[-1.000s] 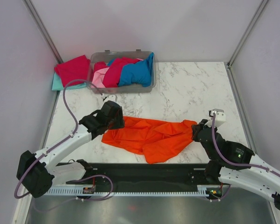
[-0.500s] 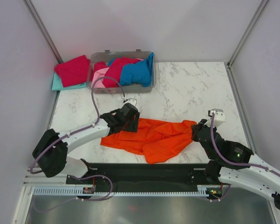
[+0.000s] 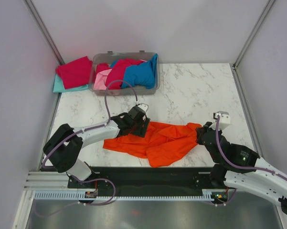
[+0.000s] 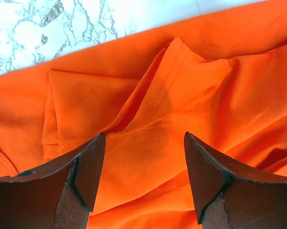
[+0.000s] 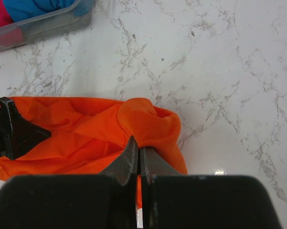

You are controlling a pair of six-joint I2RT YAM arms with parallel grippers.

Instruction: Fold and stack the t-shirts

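Note:
The orange t-shirt [image 3: 155, 140] lies crumpled across the middle of the marble table. My left gripper [image 3: 139, 125] is open, low over its upper left part; the left wrist view shows folds and a hem of the orange t-shirt [image 4: 148, 109] between the spread fingers [image 4: 88, 169]. My right gripper [image 3: 199, 135] is shut on the right end of the orange t-shirt [image 5: 150, 125], pinching a bunched fold. A crimson t-shirt [image 3: 117, 72], a blue one [image 3: 141, 74] and a pink one [image 3: 101, 80] fill the bin. Another red t-shirt [image 3: 74, 70] lies on a teal one [image 3: 62, 87] left of it.
The clear grey plastic bin [image 3: 126, 90] stands at the back of the table, its corner also in the right wrist view [image 5: 43, 26]. Grey walls close in left, right and behind. A black rail [image 3: 148, 179] runs along the near edge.
My left gripper has moved right, from the shirt's left edge to over its upper left part. The right gripper has held still on the shirt's right end.

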